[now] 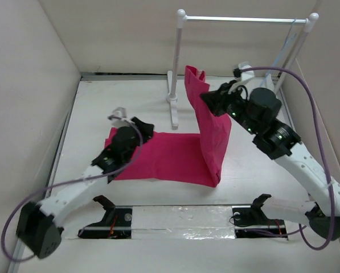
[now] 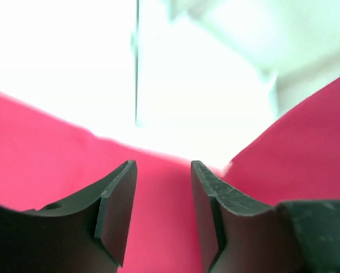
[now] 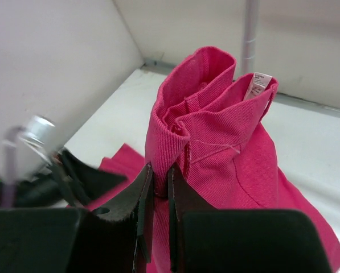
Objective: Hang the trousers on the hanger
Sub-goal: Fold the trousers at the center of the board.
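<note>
The magenta trousers [image 1: 170, 156] lie partly flat on the table, and one end is lifted upright. My right gripper [image 1: 207, 98] is shut on the lifted waistband edge [image 3: 175, 131] and holds it up; a white label [image 3: 259, 81] shows inside. In the right wrist view, the jaws [image 3: 161, 177] pinch a fold of fabric. My left gripper [image 1: 142, 126] is open, well above the far edge of the flat part, with pink fabric [image 2: 158, 227] under its jaws [image 2: 163, 166]. The thin pale wire hanger [image 1: 285, 46] hangs at the right end of the rack bar.
A white-poled rack [image 1: 177, 68] with a silver bar [image 1: 244, 20] stands at the back, its left pole just behind the lifted fabric. White walls close in on the left, back and right. A taped strip [image 1: 181, 219] runs between the arm bases.
</note>
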### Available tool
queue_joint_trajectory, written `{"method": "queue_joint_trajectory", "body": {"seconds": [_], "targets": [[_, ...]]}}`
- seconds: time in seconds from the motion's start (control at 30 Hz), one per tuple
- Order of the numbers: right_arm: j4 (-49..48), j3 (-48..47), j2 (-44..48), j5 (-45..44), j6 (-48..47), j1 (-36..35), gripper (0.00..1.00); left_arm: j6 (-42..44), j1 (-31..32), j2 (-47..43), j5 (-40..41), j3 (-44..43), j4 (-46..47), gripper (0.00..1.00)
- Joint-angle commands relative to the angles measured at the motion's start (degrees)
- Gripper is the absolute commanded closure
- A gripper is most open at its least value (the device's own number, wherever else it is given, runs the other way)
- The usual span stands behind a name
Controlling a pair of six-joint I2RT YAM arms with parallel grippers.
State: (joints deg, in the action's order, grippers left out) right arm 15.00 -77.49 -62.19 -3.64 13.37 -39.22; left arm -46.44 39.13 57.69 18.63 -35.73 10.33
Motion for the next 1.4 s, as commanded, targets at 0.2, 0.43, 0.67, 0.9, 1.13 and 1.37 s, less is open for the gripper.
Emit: {"method": "queue_joint_trajectory", "body": {"seconds": [0.2,0.43,0.67,0.9,1.13,1.37], "targets": [[-11.05,-17.31,-20.75,-4.09,-2.55,-14.21,1.0,8.72,-16.2,-23.67,-5.8,-12.42,-18.84,0.59],[-13.24,-29.53,-42.19,-3.66,-1.59,-24.49,1.0,10.58,-16.2,-28.33,-0.1,-18.59,-24.74,0.58],[-12.78,-31.18,-55.85,5.72,1.84,-28.72,0.15,9.87,-16.2,-30.88,1.84,-18.07,-27.73,0.53],[-24.93,-2.88,-32.06,0.75,2.37,-24.94,0.34,9.52,-16.2,-29.84,-3.06,-12.63,-22.91,0.51],[-26.35,30.53,-8.32,-5.05,6.58,-17.03,1.0,5.92,-15.5,-18.79,-18.35,3.1,-5.78,0.65],[-24.3,48.3,-0.47,-6.24,9.84,-1.58,0.36,5.65,1.42,3.54,-12.94,1.74,6.81,0.76]]}}
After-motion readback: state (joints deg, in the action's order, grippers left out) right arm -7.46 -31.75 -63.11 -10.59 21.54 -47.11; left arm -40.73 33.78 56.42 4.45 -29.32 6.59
